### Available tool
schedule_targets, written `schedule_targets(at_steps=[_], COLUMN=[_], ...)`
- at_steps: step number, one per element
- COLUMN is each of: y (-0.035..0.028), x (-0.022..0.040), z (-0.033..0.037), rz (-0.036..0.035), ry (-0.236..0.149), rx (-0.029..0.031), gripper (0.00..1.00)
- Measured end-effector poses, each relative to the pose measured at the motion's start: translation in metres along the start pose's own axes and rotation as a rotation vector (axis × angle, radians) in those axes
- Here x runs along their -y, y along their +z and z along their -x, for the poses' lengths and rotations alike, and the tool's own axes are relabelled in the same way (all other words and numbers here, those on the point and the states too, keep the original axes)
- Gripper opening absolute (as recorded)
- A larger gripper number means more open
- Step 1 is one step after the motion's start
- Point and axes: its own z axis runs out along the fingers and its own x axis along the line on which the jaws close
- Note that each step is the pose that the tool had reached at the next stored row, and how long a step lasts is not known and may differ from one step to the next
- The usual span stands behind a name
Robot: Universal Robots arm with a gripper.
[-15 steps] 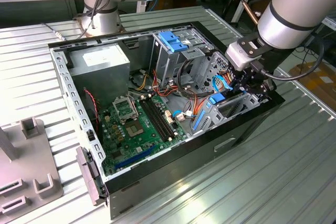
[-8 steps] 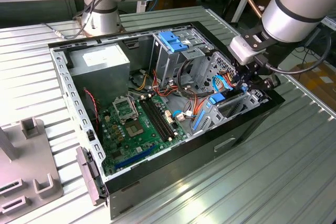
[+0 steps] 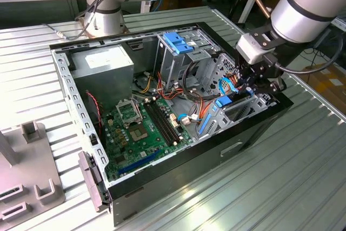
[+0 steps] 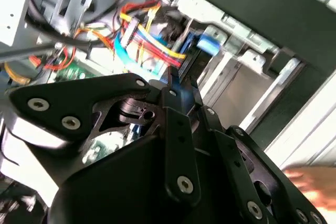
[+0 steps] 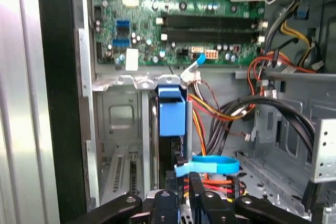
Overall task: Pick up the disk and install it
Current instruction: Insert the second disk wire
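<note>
Jaws closed on the disk point(image 5: 173, 129) inside the case point(image 3: 254, 128).

An exterior camera looks down at an angle on the open computer case point(image 3: 162, 106) from well back, while both wrist cameras ride close above its drive bay, sharing the gripper point(image 5: 181, 195) linkage, bundled cables point(image 4: 152, 40) and one case corner.

We see ribbed metal table point(image 3: 303, 177) carrying everything. On it: open black computer case point(image 3: 178, 169), lying on its side, near table's middle; grey holder blocks point(image 3: 30, 160) at exterior view's left edge, apart from case; robot arm's base point(image 3: 102, 22) behind case.
</note>
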Motion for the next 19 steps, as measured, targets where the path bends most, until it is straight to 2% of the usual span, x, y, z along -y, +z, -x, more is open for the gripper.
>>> schedule_targets(at_steps=[1,4,5,7,8,9,10,11,13,19], y=[0.0001,0.0001,-0.0017,-0.0065,-0.0135,-0.0136,-0.0133,-0.0134,-0.0141,-0.0142], x=[0.0,-0.0001,0.0002,0.0007,0.0015,-0.0024,-0.0095,-0.011,-0.0179,-0.0186], z=[0.0,0.0,0.0015,0.0039,0.008,0.0128,0.0204,0.0204,0.0213,0.0213], rz=[0.0148,0.0154,0.0155,0.0154,0.0148,0.0146,0.0146,0.0146,0.014,0.0138], ry=[0.002,0.002,0.002,0.001,-0.002,-0.003,-0.003,-0.002,0.003,0.005], rx=[-0.0004,-0.0004,-0.0025,-0.0108,-0.04,-0.0479,-0.0478,-0.0477,-0.0484,-0.0485], gripper=[0.24,0.24,0.24,0.24,0.24,0.24,0.24,0.24,0.24,0.24])
